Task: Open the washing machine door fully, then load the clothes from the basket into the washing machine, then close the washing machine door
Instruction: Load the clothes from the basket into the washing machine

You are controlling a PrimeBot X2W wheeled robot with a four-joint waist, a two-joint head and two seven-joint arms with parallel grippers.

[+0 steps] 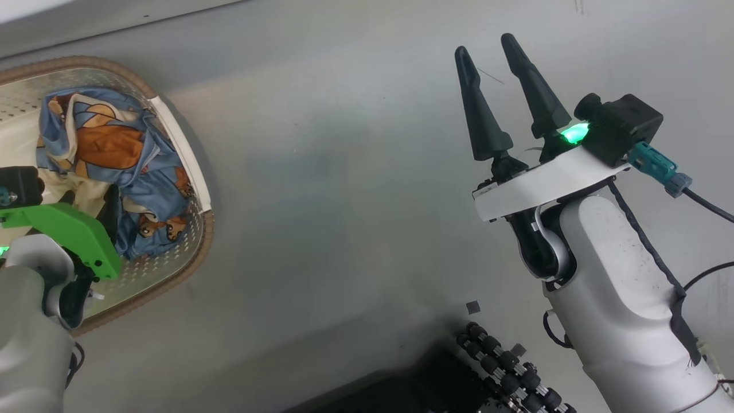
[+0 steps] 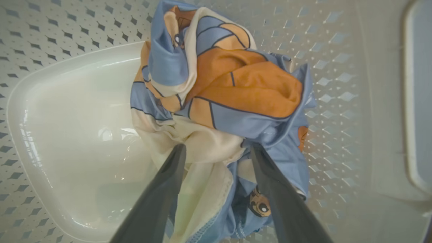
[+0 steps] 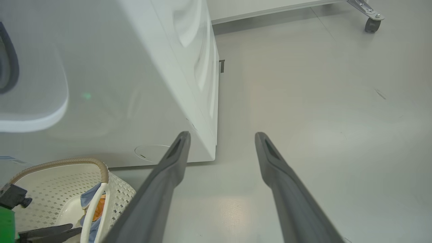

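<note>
Clothes (image 2: pixel 219 101) in basket (image 1: pixel 207 241), L end effector (image 2: pixel 217 146) open astride; R end effector (image 1: pixel 484 45) open over floor (image 1: pixel 344 201).

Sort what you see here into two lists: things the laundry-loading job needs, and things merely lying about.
Belongs to the job:
clothes; basket holding them; washing machine; left pincer, open over the clothes; right pincer, open over the floor.

Lying about:
caster wheel; small dark square on the floor.
</note>
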